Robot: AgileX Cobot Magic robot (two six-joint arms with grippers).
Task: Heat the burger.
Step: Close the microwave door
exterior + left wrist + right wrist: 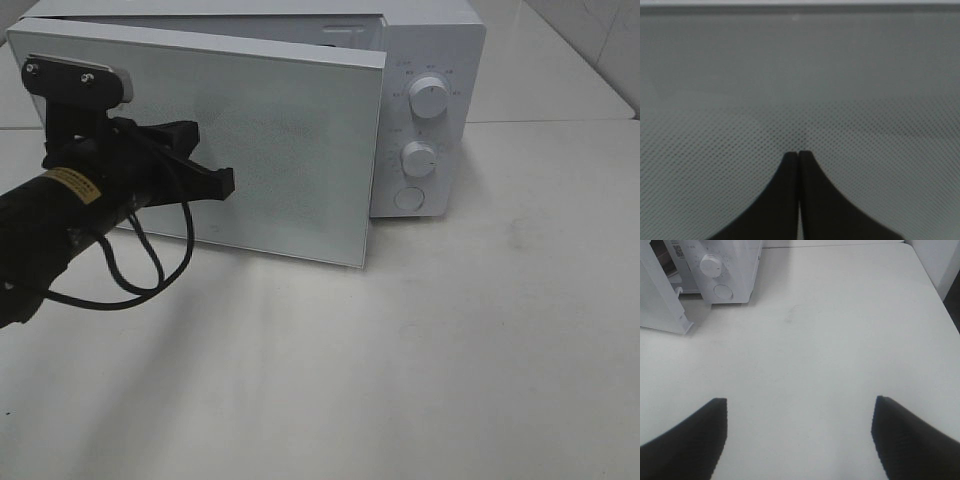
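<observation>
a: where's the burger at? i'm not seeing it in any view.
b: same, it's not showing anywhere. i'm guessing it's sitting inside the microwave, hidden behind the door, but i can't confirm.
a: so the step is closing that door?
b: it's looking that way. the door is standing ajar, with its free edge out by the knobs. the left gripper is pinched fully together and holding nothing. its tips are looking like they're touching the door front, nearer the hinge side.
a: any tips?
b: i'd be moving contact toward the free edge for leverage, pushing square and steady till it's latching, and minding the dangling cable. the right gripper is hanging spread wide and empty over the table, well clear.
</observation>
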